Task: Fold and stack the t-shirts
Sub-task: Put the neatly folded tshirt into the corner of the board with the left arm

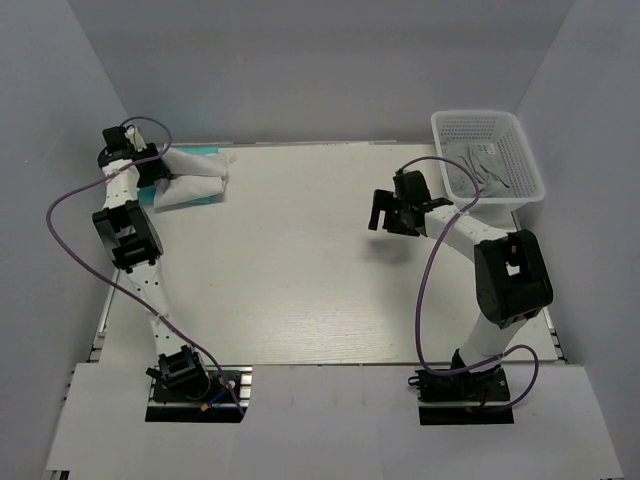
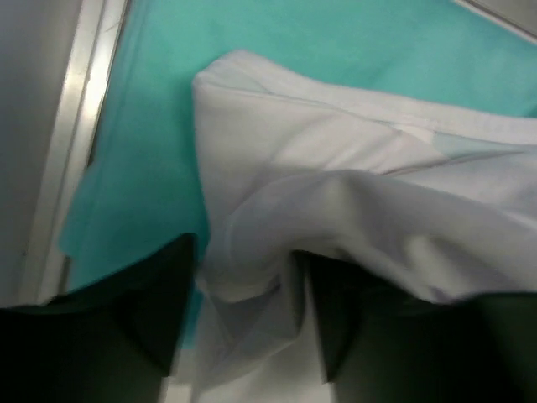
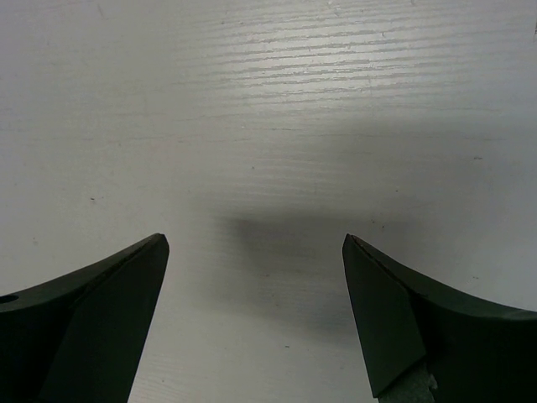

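At the table's far left corner the white t-shirt point(image 1: 202, 168) lies folded on top of the teal t-shirt point(image 1: 176, 196). My left gripper point(image 1: 160, 172) is at their left end. In the left wrist view its jaws stand apart, and a bunched fold of the white t-shirt point(image 2: 336, 168) sits loosely between the fingers point(image 2: 168, 302) of the left gripper point(image 2: 247, 311), over the teal t-shirt point(image 2: 159, 126). My right gripper point(image 1: 386, 212) hovers wide open over bare table right of centre; the right wrist view shows nothing between the jaws of the right gripper point(image 3: 256, 243).
A white mesh basket point(image 1: 487, 122) stands at the far right corner with grey cloth point(image 1: 485, 165) inside. The table's metal edge rail point(image 2: 80, 109) runs just left of the shirts. Grey walls close in on both sides.
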`<state>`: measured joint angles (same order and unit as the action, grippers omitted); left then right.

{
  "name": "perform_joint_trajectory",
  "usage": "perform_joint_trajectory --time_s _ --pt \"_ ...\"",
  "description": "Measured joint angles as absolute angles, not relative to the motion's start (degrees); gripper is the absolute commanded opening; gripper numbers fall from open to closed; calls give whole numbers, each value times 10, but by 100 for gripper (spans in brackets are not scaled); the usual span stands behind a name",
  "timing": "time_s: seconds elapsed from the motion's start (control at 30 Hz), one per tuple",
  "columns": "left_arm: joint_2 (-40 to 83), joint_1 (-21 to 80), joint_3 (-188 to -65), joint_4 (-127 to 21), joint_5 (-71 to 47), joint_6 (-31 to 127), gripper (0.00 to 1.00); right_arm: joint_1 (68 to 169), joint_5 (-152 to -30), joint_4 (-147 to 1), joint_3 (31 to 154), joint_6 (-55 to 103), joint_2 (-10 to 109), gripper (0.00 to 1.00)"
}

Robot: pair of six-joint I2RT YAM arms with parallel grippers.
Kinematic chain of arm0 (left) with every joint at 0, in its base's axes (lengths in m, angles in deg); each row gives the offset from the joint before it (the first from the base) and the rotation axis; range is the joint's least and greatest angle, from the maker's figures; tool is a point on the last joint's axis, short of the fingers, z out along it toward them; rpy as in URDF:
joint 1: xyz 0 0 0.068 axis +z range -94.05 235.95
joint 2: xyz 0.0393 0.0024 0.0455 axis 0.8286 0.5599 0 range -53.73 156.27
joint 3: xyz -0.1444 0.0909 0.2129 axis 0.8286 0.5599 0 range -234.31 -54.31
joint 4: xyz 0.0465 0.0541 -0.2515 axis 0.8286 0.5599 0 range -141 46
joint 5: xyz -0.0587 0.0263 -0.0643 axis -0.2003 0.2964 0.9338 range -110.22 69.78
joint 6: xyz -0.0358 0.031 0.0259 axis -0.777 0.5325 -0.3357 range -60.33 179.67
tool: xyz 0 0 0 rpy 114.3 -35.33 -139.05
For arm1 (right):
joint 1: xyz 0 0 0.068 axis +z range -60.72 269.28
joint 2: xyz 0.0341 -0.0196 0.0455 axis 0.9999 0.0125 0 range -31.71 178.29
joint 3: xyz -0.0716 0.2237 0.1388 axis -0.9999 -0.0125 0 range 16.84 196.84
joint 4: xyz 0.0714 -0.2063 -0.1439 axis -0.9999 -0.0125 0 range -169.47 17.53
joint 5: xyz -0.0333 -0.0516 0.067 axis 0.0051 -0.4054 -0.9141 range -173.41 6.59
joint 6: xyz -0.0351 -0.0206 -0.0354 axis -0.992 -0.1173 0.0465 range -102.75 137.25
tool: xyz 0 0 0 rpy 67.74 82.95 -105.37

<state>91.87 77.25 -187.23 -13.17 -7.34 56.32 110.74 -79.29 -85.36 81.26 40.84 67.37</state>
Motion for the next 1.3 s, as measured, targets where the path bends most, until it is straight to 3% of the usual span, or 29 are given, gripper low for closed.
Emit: perform_joint_trajectory --time_s 0.03,0.07,0.4,0.77,1.0,1.3 --pt "918 776 -1870 -133 -72 552 98 1107 -795 -856 813 409 674 90" --pt "918 781 -1870 -133 -70 537 100 1107 -797 -858 813 409 674 90" --pt "868 800 -1832 -132 -71 441 100 1108 -814 -861 814 411 674 90" --pt "645 795 -1591 -150 -168 410 100 1109 -835 -860 813 411 673 90" --pt "546 774 -1489 -202 -57 478 100 1112 -841 -860 811 405 666 90" --pt "633 698 -1621 -180 9 534 100 1112 -840 -857 808 397 663 90"
